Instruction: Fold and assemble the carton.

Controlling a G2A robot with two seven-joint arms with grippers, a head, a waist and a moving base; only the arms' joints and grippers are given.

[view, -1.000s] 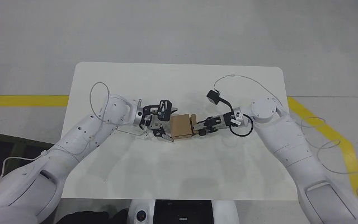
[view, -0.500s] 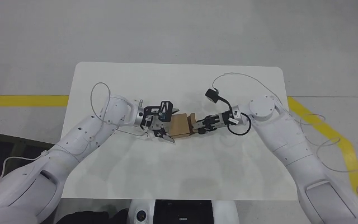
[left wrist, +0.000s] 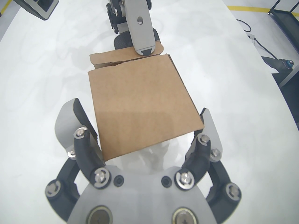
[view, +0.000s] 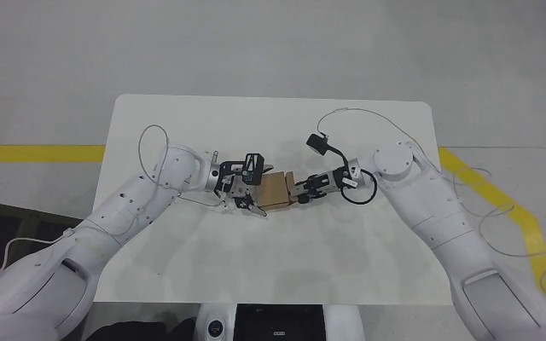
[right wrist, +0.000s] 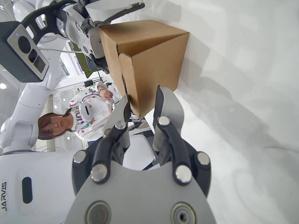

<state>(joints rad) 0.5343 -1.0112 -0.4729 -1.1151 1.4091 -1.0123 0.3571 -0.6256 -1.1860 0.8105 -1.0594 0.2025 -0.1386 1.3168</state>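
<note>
A small brown carton (view: 275, 192) lies on its side at the middle of the white table (view: 256, 119). My left gripper (view: 253, 191) stands open at one end, its fingers (left wrist: 72, 117) straddling the carton (left wrist: 140, 99) with that end against the palm. At the opposite end, my right gripper (view: 298, 195) is partly open around an end flap (left wrist: 126, 55), one finger (left wrist: 140, 31) on top and a pad beneath. In the right wrist view the flap (right wrist: 151, 71) stands partly folded over the carton's open end, its corner between my right gripper's (right wrist: 142, 104) fingers.
A thin white cable (view: 350, 110) loops over the far right part of the table. The table's front edge lies close below both arms. Yellow tape runs along the floor on either side.
My right gripper has shifted slightly toward the carton, swinging the flap closer to the open end. The left arm and the carton body have stayed put.
</note>
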